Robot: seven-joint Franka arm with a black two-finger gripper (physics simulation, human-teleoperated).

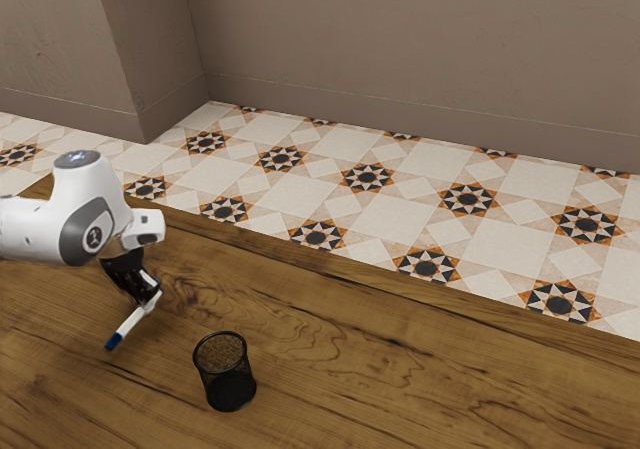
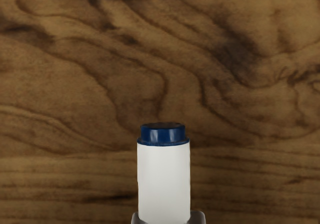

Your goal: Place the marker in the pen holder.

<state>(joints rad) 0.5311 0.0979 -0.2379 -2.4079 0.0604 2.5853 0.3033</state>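
Gripping marker (image 1: 129, 324) in my claw (image 1: 149, 304), fingers closed on white barrel from both sides. Marker tilted in exterior view, one blue end pointing down and toward exterior view's left. Pen holder (image 1: 231, 389), black mesh, upright on wooden table (image 1: 380, 389), near marker, toward exterior view's right; marker outside it, apart from it. Wrist view: blue end and white barrel jutting out from between my fingertips (image 2: 198, 217), wood grain behind. Patterned tile floor (image 1: 400, 231) beyond table, brown wall (image 1: 400, 49) behind.

Soft, muted light with faint, diffuse shadows
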